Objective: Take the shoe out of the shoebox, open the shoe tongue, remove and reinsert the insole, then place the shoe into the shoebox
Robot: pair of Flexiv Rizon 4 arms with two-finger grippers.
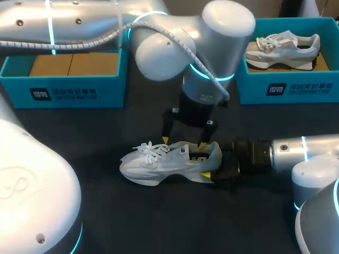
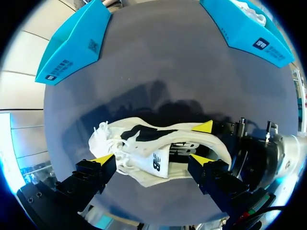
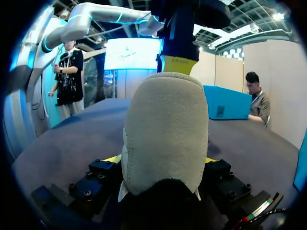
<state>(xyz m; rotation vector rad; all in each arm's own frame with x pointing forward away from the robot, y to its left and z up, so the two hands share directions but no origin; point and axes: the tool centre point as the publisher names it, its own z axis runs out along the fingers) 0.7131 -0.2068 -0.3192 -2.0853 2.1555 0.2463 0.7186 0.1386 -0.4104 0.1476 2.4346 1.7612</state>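
Shoe (image 1: pixel 159 163) on table (image 1: pixel 79 137), heel clamped in right gripper (image 1: pixel 211 167), left gripper (image 1: pixel 183 142) spread open above it

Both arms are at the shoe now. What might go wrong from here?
The left gripper hangs open over the shoe, close to the right gripper shut on its heel: the two might collide. The loose laces lie near one left fingertip and might snag. Held only at the heel, the shoe might twist if pushed.

Dark table (image 1: pixel 79 137) — on it a white shoe (image 1: pixel 148 168), one teal shoebox (image 1: pixel 63 92), and a second shoebox (image 1: pixel 286 89).
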